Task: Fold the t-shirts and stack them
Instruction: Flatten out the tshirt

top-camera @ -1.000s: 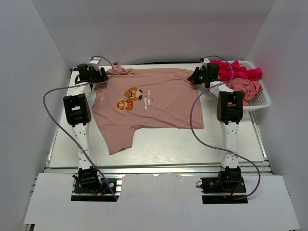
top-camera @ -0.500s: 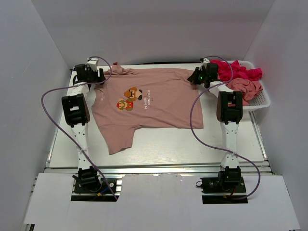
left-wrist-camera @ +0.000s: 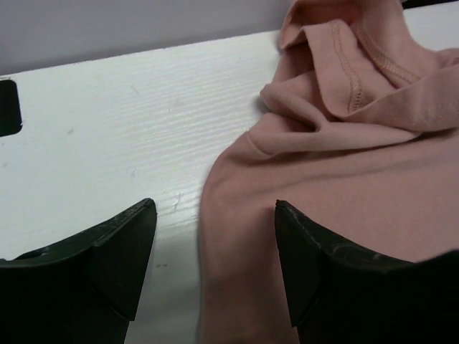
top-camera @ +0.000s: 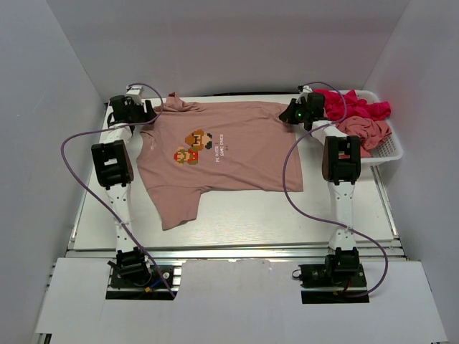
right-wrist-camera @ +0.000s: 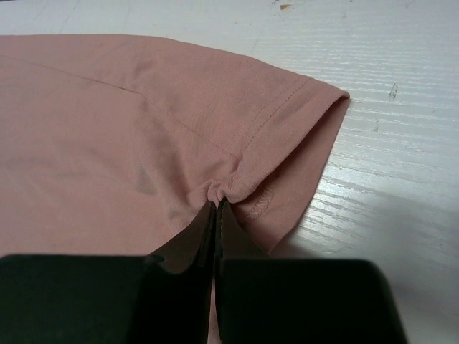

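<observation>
A salmon-pink t-shirt (top-camera: 222, 154) with a pixel-art chest print lies spread face up across the far half of the table. My left gripper (top-camera: 145, 117) is open at the shirt's far left corner; its fingers (left-wrist-camera: 122, 247) straddle the shirt's edge (left-wrist-camera: 237, 229) with nothing held. A bunched fold of the shirt (left-wrist-camera: 337, 86) lies just beyond. My right gripper (top-camera: 290, 115) is shut on a pinch of the pink t-shirt (right-wrist-camera: 215, 143) near the bottom hem at the far right corner. More t-shirts, magenta-red (top-camera: 355, 106) and pink (top-camera: 366, 129), sit heaped in the basket.
A white mesh basket (top-camera: 391, 147) stands at the table's far right, close beside the right arm. Purple cables (top-camera: 290, 179) loop from both arms over the table. White walls enclose the table on three sides.
The left gripper has opened wider and drawn slightly left, off the shirt's corner. The right gripper has kept its pinch and not moved.
</observation>
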